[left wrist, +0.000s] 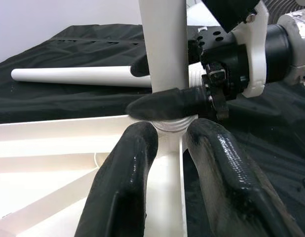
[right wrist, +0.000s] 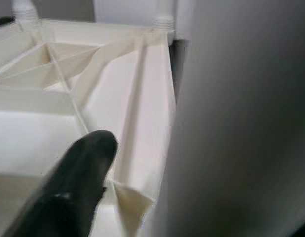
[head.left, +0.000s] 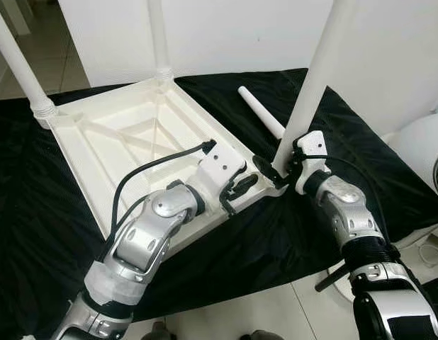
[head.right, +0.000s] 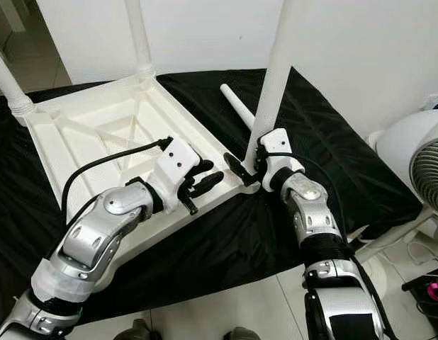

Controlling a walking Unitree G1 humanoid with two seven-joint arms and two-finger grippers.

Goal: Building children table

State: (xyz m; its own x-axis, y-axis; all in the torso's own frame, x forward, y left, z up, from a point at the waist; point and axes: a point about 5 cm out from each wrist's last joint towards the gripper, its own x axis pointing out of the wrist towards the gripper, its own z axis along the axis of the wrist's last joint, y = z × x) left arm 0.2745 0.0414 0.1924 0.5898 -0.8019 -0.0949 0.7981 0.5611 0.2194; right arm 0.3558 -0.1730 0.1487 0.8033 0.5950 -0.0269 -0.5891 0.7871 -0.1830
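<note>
On the black cloth (head.left: 56,234) I am viewing the white tabletop (head.left: 127,142) lying upside down, two legs standing in its far corners. My right gripper (head.right: 240,170) is clamping the base of a third leg (head.left: 315,78), upright at the near right corner. My left gripper (head.left: 240,190) is hovering above the tabletop's near rim, fingers parted, gripping nothing. A loose leg (head.left: 260,112) is lying just beyond. I am finding no legible writing anywhere. A white fan (head.right: 417,163) is standing right.

Upright table legs (head.left: 315,78) are cut off by the top edge; the fan (head.right: 426,168) is cropped at right; the leg (right wrist: 241,118) is blurred.
</note>
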